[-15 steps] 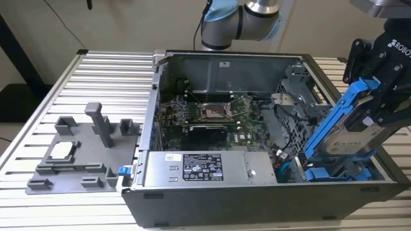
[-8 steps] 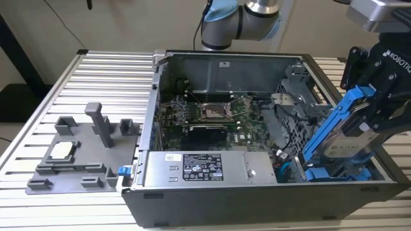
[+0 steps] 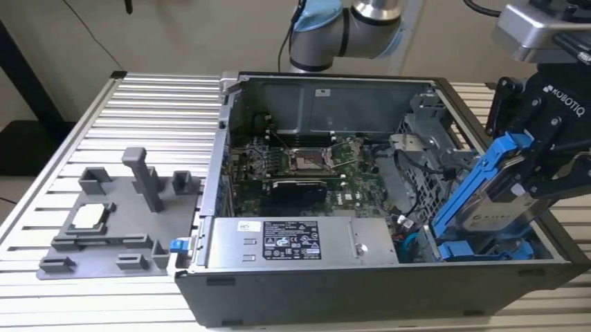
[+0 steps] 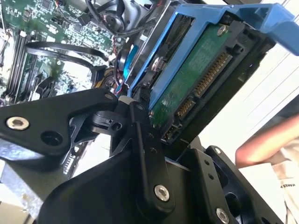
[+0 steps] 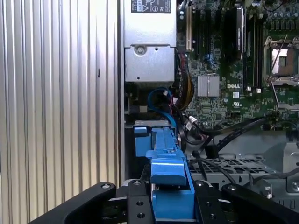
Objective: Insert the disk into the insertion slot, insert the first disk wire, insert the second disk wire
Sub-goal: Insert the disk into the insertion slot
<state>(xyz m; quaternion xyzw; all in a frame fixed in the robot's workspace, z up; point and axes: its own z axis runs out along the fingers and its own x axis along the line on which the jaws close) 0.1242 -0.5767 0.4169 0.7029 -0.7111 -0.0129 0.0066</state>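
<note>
Gripping the disk (image 5: 169, 184) in its blue frame by the two broad faces, the gripper (image 3: 524, 182) has its fingers (image 5: 133, 205) closed only as far as the frame allows. In both wrist views the black links bear on the frame from either side. Judgement: a grip on the faces near the upper end leaves the lower end free to enter a bay.

Disk position: off the table, steeply tilted over the corner of the case (image 3: 369, 297) at the exterior view's right. The lower end points down into the case and the upper end leans outward. The second wrist view shows the green circuit side and its connector row uncovered, with nothing plugged in.

Just beneath the lower end, a second drive (image 3: 485, 250) in a like blue frame lies low in the case. Whether the two touch cannot be told. The grey cage (image 3: 427, 131) stands just beside, toward the interior. Which bay is the slot cannot be told. Judgement: the disk is not yet seated, since most of it stands above the case rim.

Cables (image 5: 219, 135) lie loose by the cage, none attached to the disk.

A person's arm (image 4: 266, 140) is near the gripper, apart from the disk.

Farther in sit the power supply (image 3: 295, 242) and the board (image 3: 305, 162).

Farthest, a grey fixture (image 3: 120, 214) rests on the ribbed table (image 3: 157, 111), well apart from the case.
</note>
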